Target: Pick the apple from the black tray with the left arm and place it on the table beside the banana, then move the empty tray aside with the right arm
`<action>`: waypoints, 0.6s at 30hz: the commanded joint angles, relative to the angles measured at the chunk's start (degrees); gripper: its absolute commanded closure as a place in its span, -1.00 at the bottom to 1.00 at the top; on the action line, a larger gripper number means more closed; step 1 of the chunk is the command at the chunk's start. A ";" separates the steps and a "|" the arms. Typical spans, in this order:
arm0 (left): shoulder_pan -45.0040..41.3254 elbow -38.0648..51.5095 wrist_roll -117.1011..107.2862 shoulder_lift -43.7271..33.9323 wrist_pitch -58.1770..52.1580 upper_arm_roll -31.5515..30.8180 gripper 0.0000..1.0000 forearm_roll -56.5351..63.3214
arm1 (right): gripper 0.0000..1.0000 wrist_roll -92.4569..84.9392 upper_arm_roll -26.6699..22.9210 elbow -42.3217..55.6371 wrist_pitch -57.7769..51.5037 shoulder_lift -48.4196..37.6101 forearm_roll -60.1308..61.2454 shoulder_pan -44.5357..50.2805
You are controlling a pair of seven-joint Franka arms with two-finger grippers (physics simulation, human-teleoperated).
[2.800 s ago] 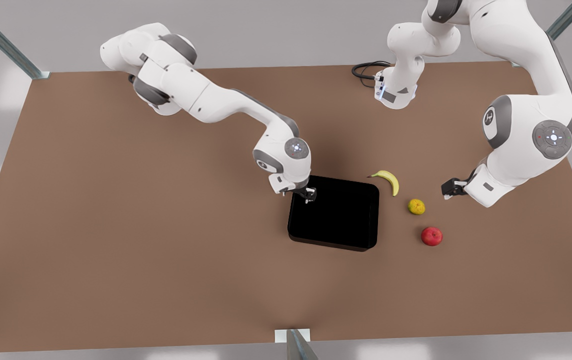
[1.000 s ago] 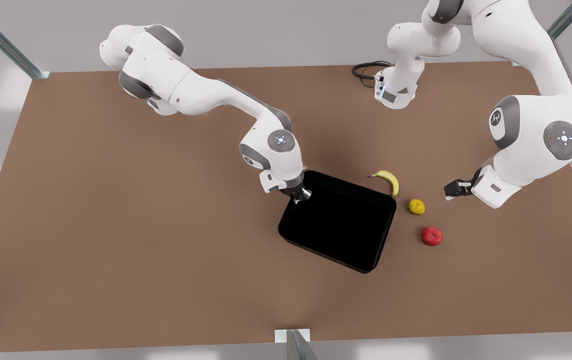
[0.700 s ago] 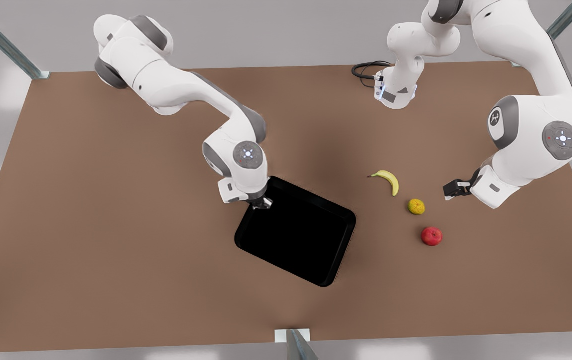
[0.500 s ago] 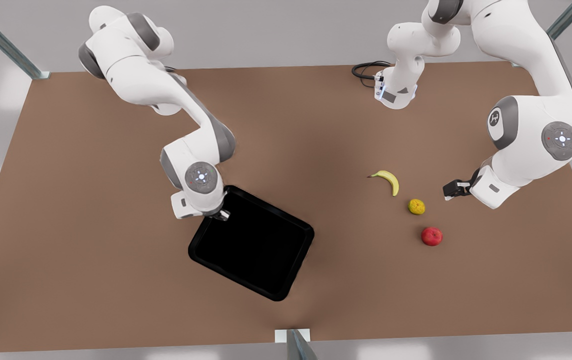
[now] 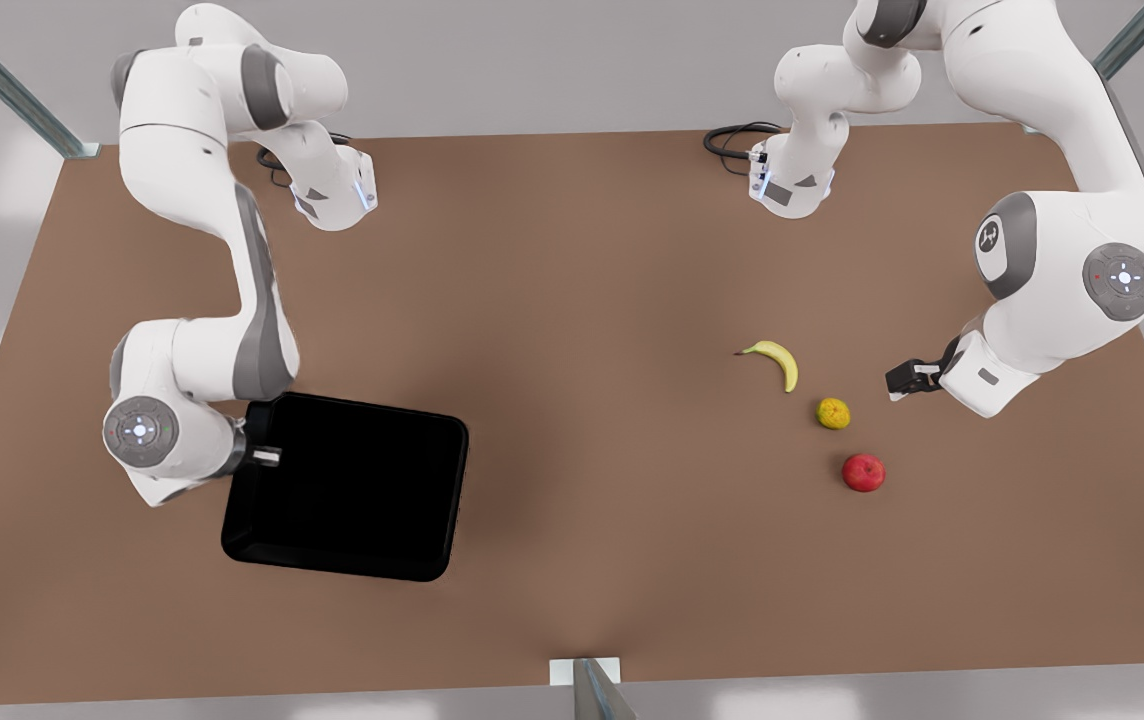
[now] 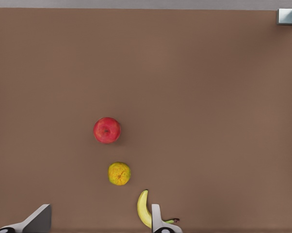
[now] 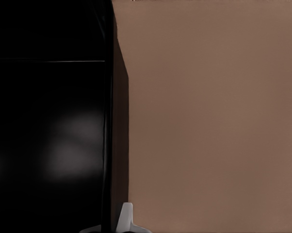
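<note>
The apple (image 5: 863, 472) is sitting on the surface (image 5: 572, 300) at about four o'clock from the banana (image 5: 778, 362), past an orange fruit (image 5: 833, 413). The left gripper (image 5: 900, 379) is waiting nearby, jaws spread and empty. The right gripper (image 5: 265, 456) is pinching the black tray (image 5: 347, 487) by its nine-o'clock rim.

No legible text, labels or nos. anywhere.

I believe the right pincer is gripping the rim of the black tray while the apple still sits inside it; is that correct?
Not quite. The right pincer does grip the rim of the black tray, but the apple lies on the table, near the banana and the left pincer, far from the tray. The front view shows this.
</note>
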 commanded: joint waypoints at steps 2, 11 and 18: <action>0.00 0.03 -0.13 -0.06 -0.03 0.00 -1.00 0.04 | 0.84 -63.94 -4.16 -0.07 0.92 0.40 5.21 -0.03; 0.09 0.03 -0.13 -0.06 -0.03 0.00 -1.00 0.12 | 0.84 -73.00 -9.52 -0.69 3.47 6.02 9.87 -2.66; 0.09 0.03 -0.04 -0.06 -0.03 0.00 -1.00 0.04 | 0.82 -71.68 -9.61 -3.59 9.45 9.54 9.87 -2.84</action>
